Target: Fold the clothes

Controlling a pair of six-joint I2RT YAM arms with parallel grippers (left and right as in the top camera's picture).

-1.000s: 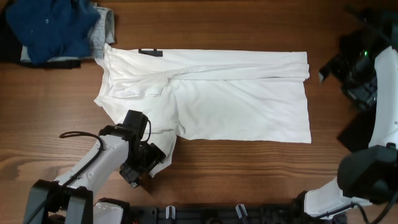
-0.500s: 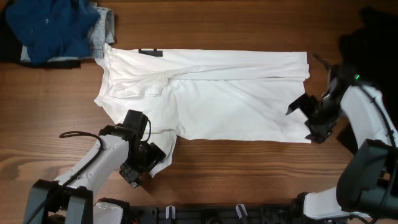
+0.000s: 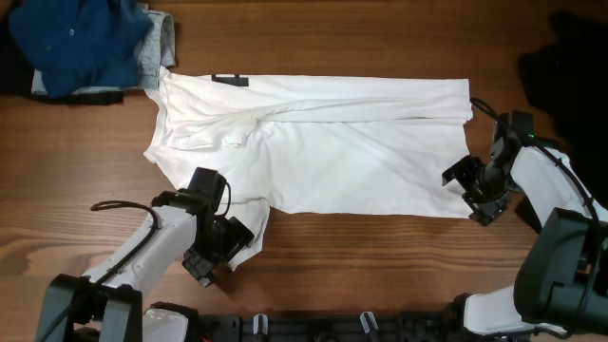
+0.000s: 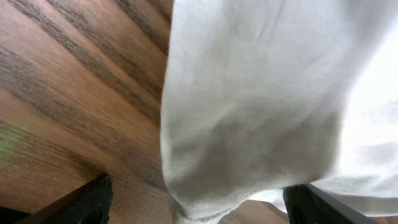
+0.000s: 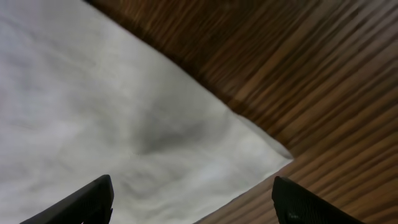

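Reaching in low from the near-left corner with the left hand (image 3: 223, 255), with fingers spread wide astride the near sleeve tip of the white T-shirt (image 3: 342, 157), itself laid flat across the middle of the wooden worktop (image 3: 380, 271). Bent in from the right edge with the right hand (image 3: 470, 195), tipped down over the shirt's near right hem corner, likewise wide apart and gripping no cloth.

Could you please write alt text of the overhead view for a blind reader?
A white T-shirt lies spread on a wooden table. The left gripper hangs open over its sleeve, the right gripper open over a hem corner.
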